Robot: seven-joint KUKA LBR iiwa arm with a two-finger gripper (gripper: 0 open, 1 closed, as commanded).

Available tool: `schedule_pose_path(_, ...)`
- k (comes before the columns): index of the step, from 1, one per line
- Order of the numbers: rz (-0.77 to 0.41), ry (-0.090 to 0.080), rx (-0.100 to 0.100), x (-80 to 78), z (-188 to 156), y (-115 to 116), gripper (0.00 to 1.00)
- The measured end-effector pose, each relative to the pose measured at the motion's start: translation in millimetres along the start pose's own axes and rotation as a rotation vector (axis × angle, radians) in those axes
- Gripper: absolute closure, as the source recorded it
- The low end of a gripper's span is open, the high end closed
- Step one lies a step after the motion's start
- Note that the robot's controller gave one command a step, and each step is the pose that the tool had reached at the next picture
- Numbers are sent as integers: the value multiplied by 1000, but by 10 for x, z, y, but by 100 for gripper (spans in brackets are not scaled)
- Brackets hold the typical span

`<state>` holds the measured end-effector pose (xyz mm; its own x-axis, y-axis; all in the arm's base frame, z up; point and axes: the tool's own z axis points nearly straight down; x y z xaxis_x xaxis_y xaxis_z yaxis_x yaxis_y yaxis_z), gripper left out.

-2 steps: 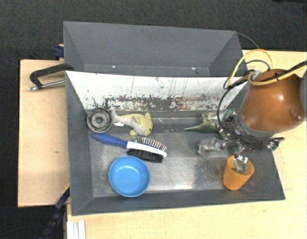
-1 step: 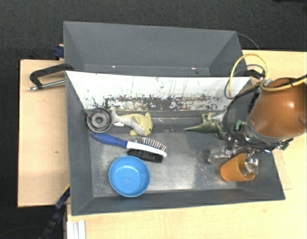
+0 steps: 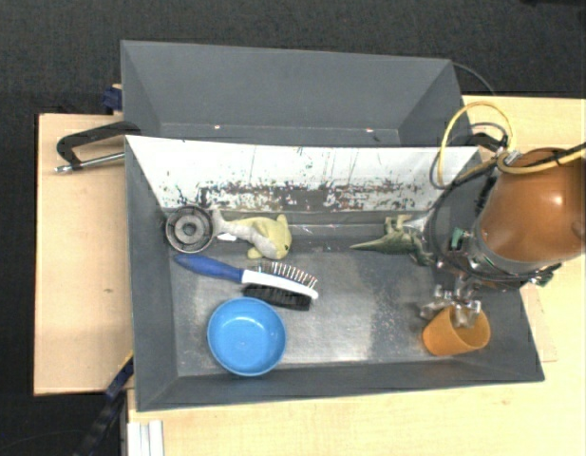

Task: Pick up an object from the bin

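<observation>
The grey bin (image 3: 368, 323) holds an orange cup (image 3: 458, 336) just beneath the pincer (image 3: 451, 304). A blue bowl (image 3: 246, 336) and a brush (image 3: 264, 280) lie well away.

The tool (image 3: 452, 308) covers part of the orange cup (image 3: 456, 338).

Light is bright and even, from above. The back wall of the bin (image 3: 302, 164) glares white in a broad band; its floor has a dull sheen. Soft, short shadows lie beside the bowl (image 3: 246, 337) and brush (image 3: 278, 283).
</observation>
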<state>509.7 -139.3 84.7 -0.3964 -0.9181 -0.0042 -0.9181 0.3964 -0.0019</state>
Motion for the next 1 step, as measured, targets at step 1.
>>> schedule_pose_path(1,-6,0,11,25,-1347,-21,100)
